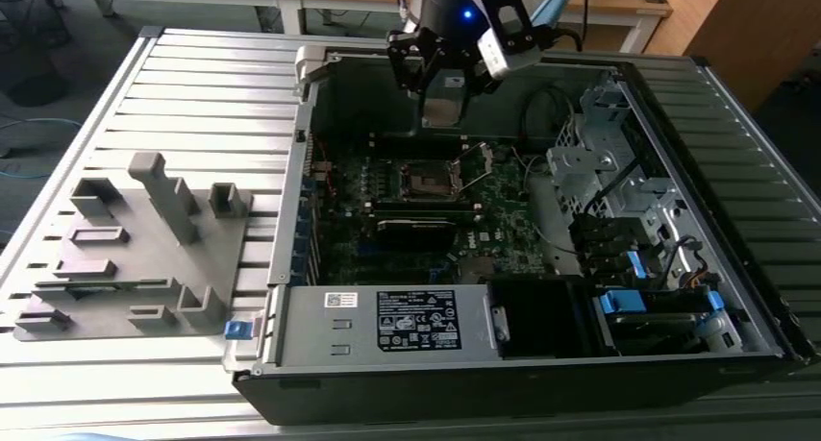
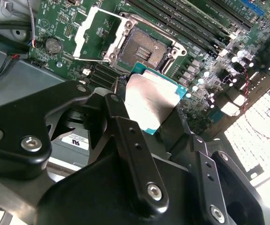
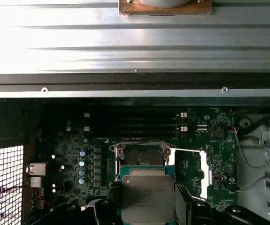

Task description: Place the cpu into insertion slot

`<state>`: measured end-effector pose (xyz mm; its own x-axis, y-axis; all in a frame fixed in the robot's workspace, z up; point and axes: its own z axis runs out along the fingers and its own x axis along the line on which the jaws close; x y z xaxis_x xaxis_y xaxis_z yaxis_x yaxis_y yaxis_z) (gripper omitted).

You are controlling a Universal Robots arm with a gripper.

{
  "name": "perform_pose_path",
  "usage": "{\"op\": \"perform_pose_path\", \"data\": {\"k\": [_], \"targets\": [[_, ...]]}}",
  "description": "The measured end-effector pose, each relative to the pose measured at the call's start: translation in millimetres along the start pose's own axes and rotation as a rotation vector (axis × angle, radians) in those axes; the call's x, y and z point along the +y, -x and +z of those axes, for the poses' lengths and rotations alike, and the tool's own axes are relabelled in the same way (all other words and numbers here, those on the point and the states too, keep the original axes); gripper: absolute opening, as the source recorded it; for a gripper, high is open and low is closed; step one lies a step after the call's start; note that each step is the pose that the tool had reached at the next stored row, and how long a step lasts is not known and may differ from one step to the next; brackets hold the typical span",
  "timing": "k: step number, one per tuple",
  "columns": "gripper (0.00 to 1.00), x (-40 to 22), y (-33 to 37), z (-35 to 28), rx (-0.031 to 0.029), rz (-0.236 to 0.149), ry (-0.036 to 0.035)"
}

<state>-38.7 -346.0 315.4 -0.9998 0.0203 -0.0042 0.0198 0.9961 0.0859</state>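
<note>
Grips cpu (image 2: 153, 101) by two opposite edges with the tool (image 1: 443, 112), fingers (image 2: 120, 117) pressed tight on it (silver top shows in both wrist views). Holds it in the air near the socket (image 1: 424, 180), clear of it, not seated. Leaves socket's dark centre bare, metal frame swung aside. Works inside a lidless computer case (image 1: 513, 393) on the slatted bench (image 1: 192, 85); grey pocketed block (image 1: 129, 249) on the exterior view's left, well apart.
</note>
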Motion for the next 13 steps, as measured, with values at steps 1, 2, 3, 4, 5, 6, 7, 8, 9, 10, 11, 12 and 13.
{"op": "perform_pose_path", "data": {"k": [1, 2, 3, 4, 5, 6, 7, 8, 9, 10, 11, 12, 13], "targets": [[0.54, -0.1, 0.0, 0.9, -0.0001, 0.0, 0.0], [0.54, -0.1, 0.0, 1.1, -0.0001, 0.0, -0.0002], [0.54, -0.1, 0.0, 1.1, -0.0001, 0.0, -0.0002], [0.54, -0.1, 0.0, 1.1, -0.0001, 0.0, -0.0003], [0.54, -0.1, 0.0, 1.4, -0.0001, 0.0, -0.0001], [0.54, -0.2, 0.0, 1.8, -0.0001, 0.0, -0.0001], [0.54, -0.2, 0.0, 1.8, -0.0001, 0.0, -0.0001], [0.54, -0.2, 0.0, 1.8, -0.0001, 0.0, -0.0001], [0.54, -0.2, 0.0, 1.8, -0.0001, 0.0, -0.0001], [0.54, -0.2, 0.0, 1.8, -0.0001, 0.0, -0.0001], [0.54, -0.1, 0.0, 1.9, -0.0002, 0.0, 0.0], [0.54, -0.2, 0.0, 1.9, -0.0001, 0.0, -0.0001], [0.54, -0.2, 0.0, 1.9, -0.0002, 0.0, -0.0001]]}}
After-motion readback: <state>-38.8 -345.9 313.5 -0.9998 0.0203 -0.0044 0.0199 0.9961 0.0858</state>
